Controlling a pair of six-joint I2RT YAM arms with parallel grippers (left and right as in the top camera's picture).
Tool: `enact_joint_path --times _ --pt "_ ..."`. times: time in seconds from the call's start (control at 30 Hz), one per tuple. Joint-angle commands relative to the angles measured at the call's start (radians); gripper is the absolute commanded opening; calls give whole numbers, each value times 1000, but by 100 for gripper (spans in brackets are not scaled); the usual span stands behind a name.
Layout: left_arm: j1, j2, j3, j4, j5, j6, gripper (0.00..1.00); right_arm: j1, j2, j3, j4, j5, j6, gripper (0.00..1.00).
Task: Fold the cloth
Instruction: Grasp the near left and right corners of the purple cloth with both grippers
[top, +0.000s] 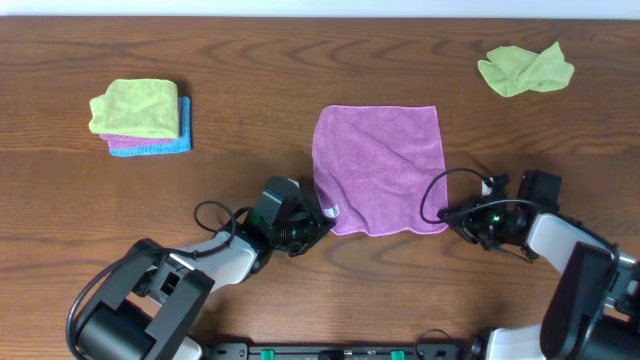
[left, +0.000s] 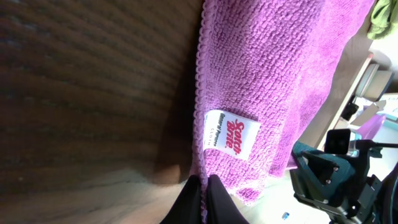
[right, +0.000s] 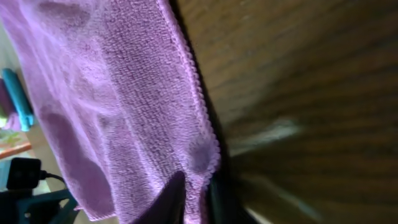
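Dark wood table (top: 250, 60), both arms at the near edge. We saw the left gripper (top: 318, 228) at the near-left corner of the purple cloth (top: 380, 165). Jaws were pinched almost together, with the hem running in between the fingers (left: 189, 202) just below the white tag (left: 231, 135). The right gripper (top: 450, 215) sat at the near-right corner. Its jaws were narrow too, with the corner of the cloth caught between its fingers (right: 173, 198). We had the cloth lying spread flat mid-table, unfolded, with a few shallow wrinkles. Farther back on the left was a folded stack (top: 140, 118), yellow-green on top of pink and blue. At the far right, a crumpled green cloth (top: 525, 70) lay well apart from the purple one.
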Motion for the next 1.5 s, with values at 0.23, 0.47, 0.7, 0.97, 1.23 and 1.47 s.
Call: enact_joint_path --times 0.23,0.47,0.7,0.97,1.23,1.47 --pt "26 13 -4 -3 71 128 6 11 5 -8 -4 -3 0 1" --pt "169 11 -4 -5 243 254 6 11 3 -8 -41 -32 -10 1" --pt "193 10 -4 -71 320 302 6 11 -64 -8 -135 -33 -31 1" --pt "193 -27 -4 -119 375 314 6 37 -236 -8 -281 -33 -30 1" --pt "193 -183 -2 -259 369 309 6 58 -391 -8 -316 -45 56 1" --pt "194 -281 4 -350 346 309 6 64 -500 -8 -344 -59 113 1"
